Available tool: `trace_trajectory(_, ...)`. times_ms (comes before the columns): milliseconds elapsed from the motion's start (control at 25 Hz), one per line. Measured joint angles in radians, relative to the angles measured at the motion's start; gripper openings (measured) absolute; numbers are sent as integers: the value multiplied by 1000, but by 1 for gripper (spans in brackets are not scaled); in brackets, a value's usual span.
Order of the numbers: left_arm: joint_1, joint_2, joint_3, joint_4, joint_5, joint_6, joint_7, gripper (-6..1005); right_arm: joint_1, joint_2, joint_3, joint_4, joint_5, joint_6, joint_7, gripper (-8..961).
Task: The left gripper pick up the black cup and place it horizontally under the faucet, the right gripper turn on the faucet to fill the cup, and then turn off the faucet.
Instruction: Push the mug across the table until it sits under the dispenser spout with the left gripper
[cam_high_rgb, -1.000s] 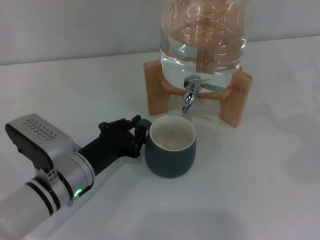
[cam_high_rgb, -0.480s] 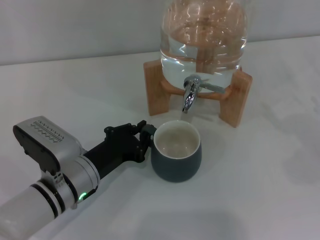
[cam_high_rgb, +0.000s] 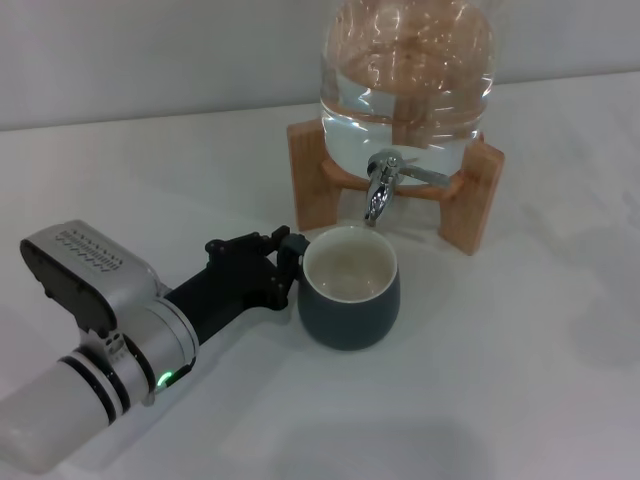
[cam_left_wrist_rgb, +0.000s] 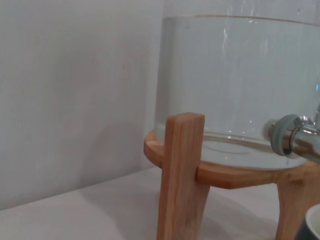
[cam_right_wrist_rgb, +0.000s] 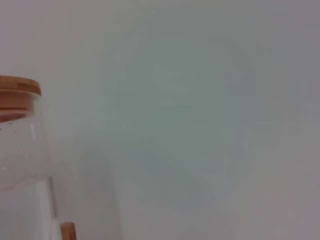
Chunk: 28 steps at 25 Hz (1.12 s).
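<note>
In the head view, the left gripper (cam_high_rgb: 284, 262) reaches in from the lower left, its black fingers (cam_high_rgb: 292, 246) closed on the handle side of the black cup (cam_high_rgb: 350, 295); the handle itself is hidden behind the fingers. The cup is upright, its cream inside facing up, on the white table (cam_high_rgb: 520, 330), just in front of and slightly below the faucet (cam_high_rgb: 381, 188). The faucet's chrome spout points down toward the far rim of the cup, and no water stream is visible. The faucet is fitted to a clear water jar (cam_high_rgb: 408, 75) seated in a wooden stand (cam_high_rgb: 312, 187). A green light (cam_high_rgb: 160, 379) shows on the arm near the wrist, beside a grey module (cam_high_rgb: 78, 272) with a ribbed top; no readable writing appears on it. In the left wrist view, a leg of the wooden stand (cam_left_wrist_rgb: 182, 175) is close to the camera, the water jar (cam_left_wrist_rgb: 240, 80) rests on the stand's ring, the chrome faucet (cam_left_wrist_rgb: 295, 142) projects at one edge, and a sliver of the cup's rim (cam_left_wrist_rgb: 312, 227) shows in a corner. In the right wrist view, only part of the water jar (cam_right_wrist_rgb: 22, 165) with its wooden lid (cam_right_wrist_rgb: 17, 92) appears against a plain wall; the right gripper is not seen in any view. No brands or labels are legible.
</note>
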Motion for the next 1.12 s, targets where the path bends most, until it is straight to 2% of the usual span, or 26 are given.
trace_trajectory(400, -25, 0, -8, -7, -4, 0, 1, 154, 4, 0, -1, 0, 0, 0, -1, 854)
trace_trajectory(600, -31, 1, -56, 0, -1, 6, 1, 154, 6, 0, -1, 0, 0, 1, -1, 854)
trace_trajectory(1120, -31, 2, -58, 12, 0, 16, 0, 153, 6, 0, -1, 2, 0, 3, -1, 854)
